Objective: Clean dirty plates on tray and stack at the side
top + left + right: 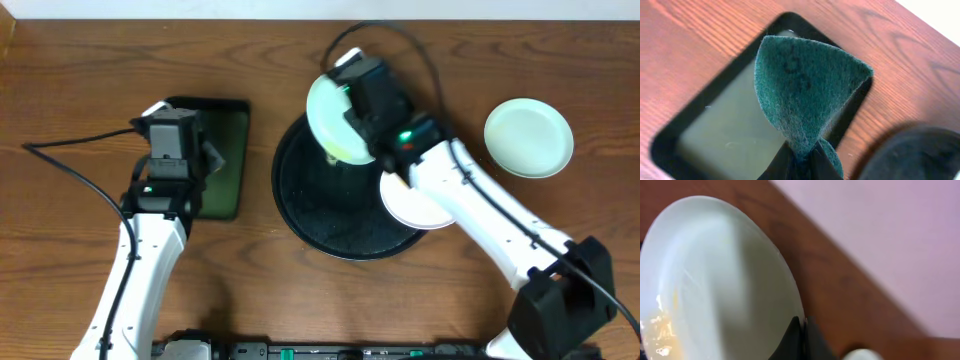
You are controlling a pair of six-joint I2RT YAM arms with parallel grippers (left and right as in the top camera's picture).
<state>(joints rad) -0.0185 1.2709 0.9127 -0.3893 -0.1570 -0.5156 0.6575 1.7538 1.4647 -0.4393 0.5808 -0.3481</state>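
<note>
Fuzzy green pad [805, 90] pinched in left pincer [799, 157]; glossy round mint plate [715, 280] pinched by rim in right pincer [802, 330].

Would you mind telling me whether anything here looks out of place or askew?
The white plate straddles the black tray's right rim, partly over the table, so it likely sits tilted.

We see a white-shelled left arm [145, 260] and right arm [490, 205] with black joints, thin black cables [75, 165], green lights [405, 135], and a black-fingered left gripper [799, 159] and right gripper [802, 332].
</note>
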